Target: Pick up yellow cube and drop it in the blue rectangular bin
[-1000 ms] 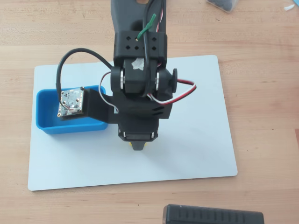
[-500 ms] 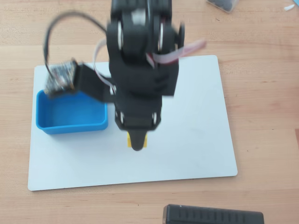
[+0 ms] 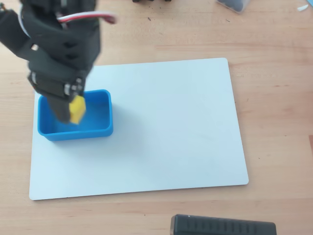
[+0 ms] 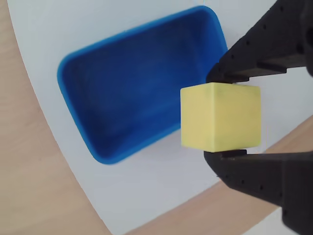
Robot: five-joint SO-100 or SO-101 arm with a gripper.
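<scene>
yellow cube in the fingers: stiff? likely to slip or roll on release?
Probably rigid: the yellow cube keeps square edges while pinched between the fingers. Slip seems unlikely, since its faces look matte and the pads sit flat on opposite sides. Flat faces suggest it lands and stays, not rolls, in the blue bin.

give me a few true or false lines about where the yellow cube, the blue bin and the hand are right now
1. The hand is shut on the yellow cube. True.
2. The cube lies on the floor of the blue bin. False: it is held between the fingers, clear of the bin floor.
3. The bin stands on a white sheet. True.
4. The bin already holds a second cube. False: the wrist view shows nothing lying inside it.
5. In the overhead view the bin sits near the sheet's right edge. False: it sits near the left edge.
</scene>
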